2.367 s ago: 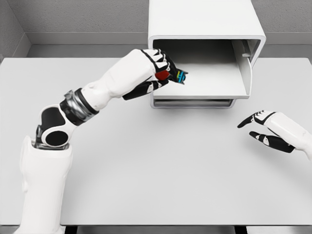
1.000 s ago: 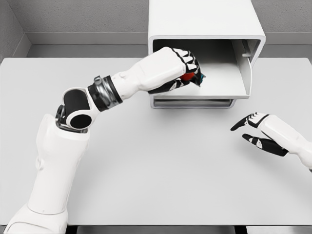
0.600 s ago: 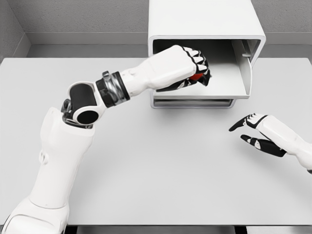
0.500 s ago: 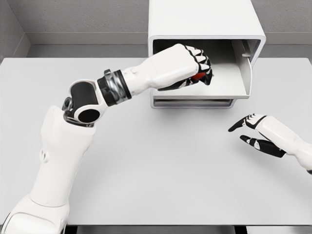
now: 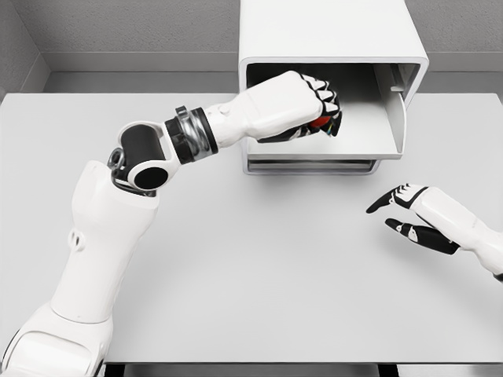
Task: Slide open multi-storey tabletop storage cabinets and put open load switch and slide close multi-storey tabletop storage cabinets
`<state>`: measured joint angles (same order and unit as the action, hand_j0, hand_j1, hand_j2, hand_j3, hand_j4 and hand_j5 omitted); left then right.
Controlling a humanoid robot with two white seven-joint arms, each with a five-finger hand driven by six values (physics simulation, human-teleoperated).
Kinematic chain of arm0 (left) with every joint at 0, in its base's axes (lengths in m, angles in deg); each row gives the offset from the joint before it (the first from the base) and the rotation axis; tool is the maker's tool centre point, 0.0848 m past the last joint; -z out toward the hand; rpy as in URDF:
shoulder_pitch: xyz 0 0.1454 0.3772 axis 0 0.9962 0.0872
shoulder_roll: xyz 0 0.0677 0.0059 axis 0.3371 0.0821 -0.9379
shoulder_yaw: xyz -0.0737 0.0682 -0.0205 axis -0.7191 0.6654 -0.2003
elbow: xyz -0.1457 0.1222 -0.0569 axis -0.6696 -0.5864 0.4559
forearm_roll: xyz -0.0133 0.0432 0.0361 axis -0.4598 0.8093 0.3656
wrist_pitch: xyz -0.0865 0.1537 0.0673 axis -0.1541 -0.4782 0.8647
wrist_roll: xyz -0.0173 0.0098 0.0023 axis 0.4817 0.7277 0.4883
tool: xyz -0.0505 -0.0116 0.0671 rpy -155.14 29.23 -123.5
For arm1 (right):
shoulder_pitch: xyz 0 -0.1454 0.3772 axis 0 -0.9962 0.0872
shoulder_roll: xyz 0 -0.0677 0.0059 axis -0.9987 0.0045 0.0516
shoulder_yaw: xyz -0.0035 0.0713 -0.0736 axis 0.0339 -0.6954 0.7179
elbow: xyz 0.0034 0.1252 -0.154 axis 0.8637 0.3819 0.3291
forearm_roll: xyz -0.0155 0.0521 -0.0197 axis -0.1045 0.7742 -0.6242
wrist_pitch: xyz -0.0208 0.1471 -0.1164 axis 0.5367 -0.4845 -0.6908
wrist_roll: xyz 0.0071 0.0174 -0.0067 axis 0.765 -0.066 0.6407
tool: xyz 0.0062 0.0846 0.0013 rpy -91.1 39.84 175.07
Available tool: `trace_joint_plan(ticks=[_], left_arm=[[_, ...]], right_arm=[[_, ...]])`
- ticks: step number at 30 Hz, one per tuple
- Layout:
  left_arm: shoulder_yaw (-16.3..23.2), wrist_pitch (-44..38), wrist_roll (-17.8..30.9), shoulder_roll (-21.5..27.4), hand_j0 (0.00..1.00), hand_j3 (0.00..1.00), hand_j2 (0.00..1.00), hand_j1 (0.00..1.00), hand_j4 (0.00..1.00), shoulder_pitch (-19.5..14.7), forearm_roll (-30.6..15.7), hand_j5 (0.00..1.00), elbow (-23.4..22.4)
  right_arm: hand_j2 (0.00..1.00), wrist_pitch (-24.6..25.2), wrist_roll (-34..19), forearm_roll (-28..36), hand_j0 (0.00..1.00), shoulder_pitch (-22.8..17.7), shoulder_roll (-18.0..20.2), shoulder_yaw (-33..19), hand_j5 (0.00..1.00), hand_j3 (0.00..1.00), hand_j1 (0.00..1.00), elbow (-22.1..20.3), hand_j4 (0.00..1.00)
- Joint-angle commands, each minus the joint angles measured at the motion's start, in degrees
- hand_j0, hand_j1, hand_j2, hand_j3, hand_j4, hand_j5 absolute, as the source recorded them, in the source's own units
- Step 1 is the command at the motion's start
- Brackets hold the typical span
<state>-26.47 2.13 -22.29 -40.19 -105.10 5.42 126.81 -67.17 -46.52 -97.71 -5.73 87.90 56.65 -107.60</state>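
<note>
The white storage cabinet [image 5: 330,27] stands at the back of the table, its top drawer tray [image 5: 369,137] slid out. My left hand [image 5: 318,110] reaches over the tray, fingers curled around the load switch [image 5: 317,123], of which only a red part shows under the fingers. The switch hangs just above the tray floor; whether it touches is hidden. My right hand [image 5: 401,212] hovers over the table at the lower right of the cabinet, fingers spread and holding nothing.
A lower drawer [image 5: 310,166] sits closed beneath the open tray. The grey table [image 5: 259,275] stretches wide in front of the cabinet. A grey wall runs behind it.
My left hand carried the switch from the cabinet's left edge rightward and in over the open tray. The right hand drifted slightly left and down.
</note>
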Motion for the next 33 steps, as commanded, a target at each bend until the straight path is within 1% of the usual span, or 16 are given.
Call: trace_joint_plan(ticks=[1,9,12,13,17,20,21,23,29,30,33], left_arm=[[0.0,-0.2,-0.1,0.0,0.43,0.43,0.43,0.43,0.43,0.1,0.2,0.43,-0.3],[0.5,-0.2,-0.1,0.0,0.44,0.44,0.44,0.44,0.44,0.3,1.0,0.44,-0.7],[0.3,-0.2,-0.1,0.0,0.53,0.53,0.53,0.53,0.53,0.2,1.0,0.53,-0.5],[0.3,-0.2,-0.1,0.0,0.54,0.54,0.54,0.54,0.54,0.2,1.0,0.54,-0.4],[0.0,-0.2,-0.1,0.0,0.66,0.66,0.66,0.66,0.66,0.2,1.0,0.66,-0.3],[0.0,-0.2,-0.1,0.0,0.69,0.69,0.69,0.69,0.69,0.2,0.9,0.69,-0.2],[0.0,-0.2,-0.1,0.0,0.73,0.73,0.73,0.73,0.73,0.2,0.9,0.73,-0.2],[-0.1,-0.2,-0.1,0.0,0.74,0.74,0.74,0.74,0.74,0.2,0.9,0.74,-0.2],[0.0,-0.2,-0.1,0.0,0.75,0.75,0.75,0.75,0.75,0.3,0.9,0.75,-0.1],[-0.1,-0.2,-0.1,0.0,0.82,0.82,0.82,0.82,0.82,0.1,0.9,0.82,-0.1],[-0.2,-0.2,-0.1,0.0,0.86,0.86,0.86,0.86,0.86,0.1,0.8,0.86,0.9]], right_arm=[[0.58,0.1,0.0,0.5,0.58,0.0,0.1,-0.1,0.58,0.58,0.58,0.0,0.58],[0.58,0.1,0.0,0.6,0.58,-0.1,0.0,0.0,0.58,0.58,0.58,-0.1,0.58],[0.58,0.1,0.0,0.6,0.58,-0.2,0.0,0.0,0.58,0.58,0.58,-0.2,0.58],[0.58,0.1,0.0,0.6,0.58,-0.3,0.0,0.0,0.58,0.58,0.58,-0.2,0.58],[0.58,0.1,0.0,0.6,0.58,-0.3,0.0,-0.1,0.58,0.58,0.58,-0.2,0.58],[0.58,0.1,0.0,0.6,0.58,-0.3,0.0,-0.1,0.58,0.58,0.58,-0.2,0.58],[0.58,0.1,0.0,0.7,0.58,-0.3,0.0,0.0,0.58,0.58,0.58,-0.2,0.58],[0.58,0.1,0.0,0.6,0.58,-0.3,0.0,-0.1,0.58,0.58,0.58,-0.2,0.58],[0.58,0.1,0.0,0.6,0.58,-0.3,0.0,-0.1,0.58,0.58,0.58,-0.1,0.58],[0.58,0.1,0.0,0.6,0.58,-0.3,0.0,-0.1,0.58,0.58,0.58,-0.1,0.58],[0.58,0.1,0.0,0.8,0.58,-0.3,0.0,-0.1,0.58,0.58,0.58,-0.1,0.58]])
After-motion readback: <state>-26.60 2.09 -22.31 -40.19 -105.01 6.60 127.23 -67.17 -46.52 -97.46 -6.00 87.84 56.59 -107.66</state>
